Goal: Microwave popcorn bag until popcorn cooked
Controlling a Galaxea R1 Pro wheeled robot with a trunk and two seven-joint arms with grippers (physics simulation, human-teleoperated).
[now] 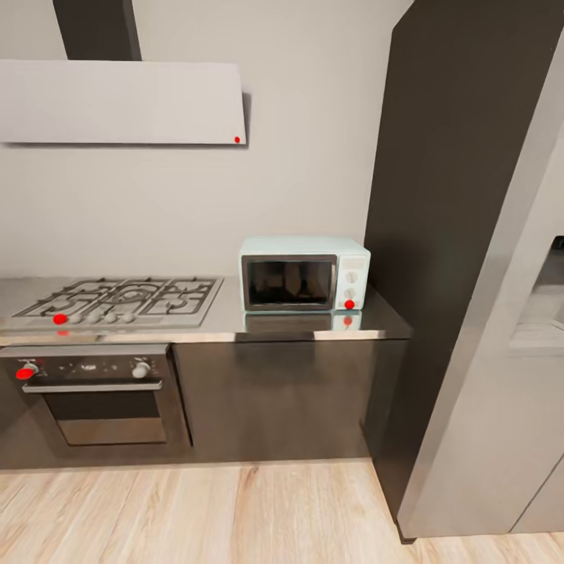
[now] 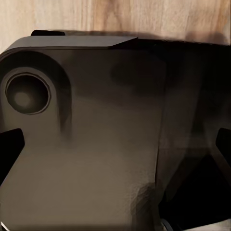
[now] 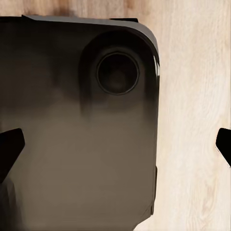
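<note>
The pale mint-blue microwave (image 1: 304, 274) stands on the glossy grey countertop (image 1: 298, 325), against the wall, with its dark glass door closed. The popcorn bag is out of view. In the left wrist view my left gripper (image 2: 115, 149) hangs over the robot's dark base (image 2: 96, 144), its black fingertips (image 2: 9, 154) spread to the picture's edges, open and empty. My right gripper (image 3: 115, 144) is likewise open over the base (image 3: 72, 120) and the wooden floor (image 3: 192, 120), with nothing between its fingertips (image 3: 9, 144).
A steel gas hob (image 1: 117, 300) lies left of the microwave, above a dark built-in oven (image 1: 94, 392) and below a flat white hood (image 1: 121, 102). A tall dark cabinet (image 1: 446, 196) rises right of the microwave, then a grey unit (image 1: 501, 392). Light wood floor (image 1: 196, 513) lies in front.
</note>
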